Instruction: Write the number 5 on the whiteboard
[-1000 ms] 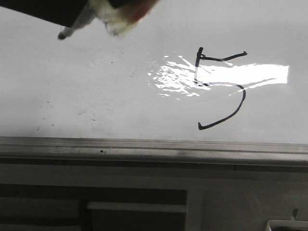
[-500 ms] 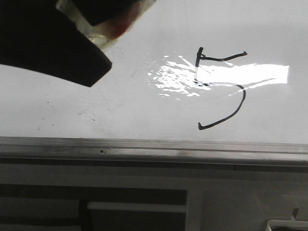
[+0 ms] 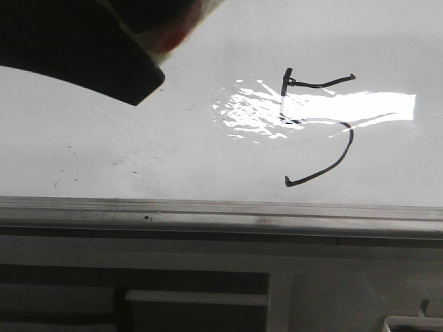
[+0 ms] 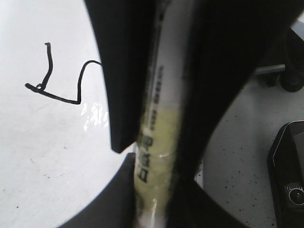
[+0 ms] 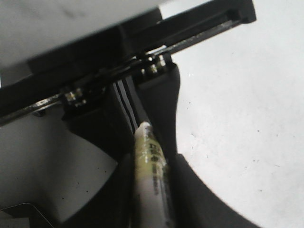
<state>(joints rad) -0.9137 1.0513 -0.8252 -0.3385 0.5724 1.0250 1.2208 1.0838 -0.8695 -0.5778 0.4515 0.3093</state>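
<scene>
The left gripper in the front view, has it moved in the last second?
Yes. Measured against the drawn number 5, which stays put, the left gripper has come lower and nearer the camera, hiding the marker tip.

From my left wrist camera, the left gripper [image 4: 156, 142] finger hides the far end of the number 5 [image 4: 61, 80]. The marker [image 4: 159, 133] clamped between the fingers is blurred, its print unreadable, and its tip is cut off.
</scene>
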